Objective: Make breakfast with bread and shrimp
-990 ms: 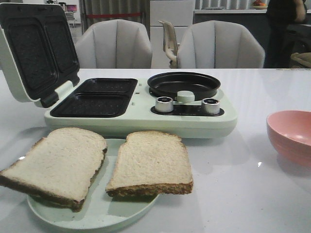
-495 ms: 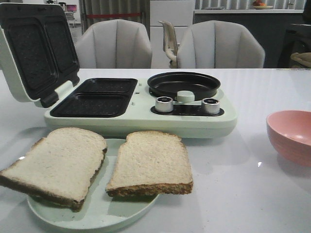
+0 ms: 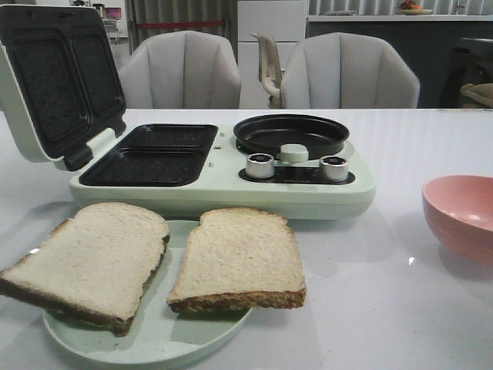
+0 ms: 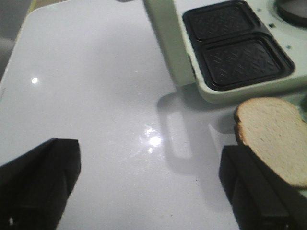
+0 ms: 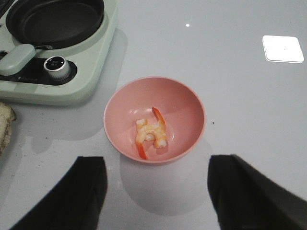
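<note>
No text, label, brand or number can be read in any of the three views. The two silver knobs (image 3: 261,165) on the breakfast maker (image 3: 231,181) may carry small marks around their rims, but they are too small and blurred to make out. The pink bowl (image 5: 192,103) and the pale green plate (image 3: 154,339) are plain.

Bread (image 3: 162,262) on plate (image 3: 154,339), before grill (image 3: 223,166)
</note>
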`<state>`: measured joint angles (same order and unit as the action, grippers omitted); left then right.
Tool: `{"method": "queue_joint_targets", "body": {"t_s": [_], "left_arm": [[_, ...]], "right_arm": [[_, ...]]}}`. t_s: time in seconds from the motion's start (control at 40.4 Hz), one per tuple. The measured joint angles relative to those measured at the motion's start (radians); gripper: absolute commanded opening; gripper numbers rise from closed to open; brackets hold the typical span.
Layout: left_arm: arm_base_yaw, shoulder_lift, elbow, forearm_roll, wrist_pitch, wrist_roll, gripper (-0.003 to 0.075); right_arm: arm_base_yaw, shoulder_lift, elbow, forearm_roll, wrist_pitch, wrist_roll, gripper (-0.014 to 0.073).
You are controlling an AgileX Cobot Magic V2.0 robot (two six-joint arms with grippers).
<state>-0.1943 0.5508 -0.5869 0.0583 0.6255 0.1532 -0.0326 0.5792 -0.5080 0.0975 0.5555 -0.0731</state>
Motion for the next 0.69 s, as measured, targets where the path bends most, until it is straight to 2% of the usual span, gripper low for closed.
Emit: {"method": "queue_joint_targets", "body": {"t_s": [0.124, 0.445, 0.693], "left_arm": [[-0.121, 0.044, 0.000, 0.052, 0.031, 0.085, 0.0634], [-0.465, 0.142, 0.123, 0.373, 0.063, 0.103, 0.0634], [-0.680, 0.235, 0.203, 0.694, 0.064, -0.097, 0.0634]], "right_arm": [[0.000, 0.000, 0.000, 0.000, 0.000, 0.000, 0.0555], [0.000, 0.000, 0.000, 0.000, 0.000, 0.000, 0.0555], [0.002, 0.000, 0.000, 0.000, 0.000, 0.000, 0.0555]]}}
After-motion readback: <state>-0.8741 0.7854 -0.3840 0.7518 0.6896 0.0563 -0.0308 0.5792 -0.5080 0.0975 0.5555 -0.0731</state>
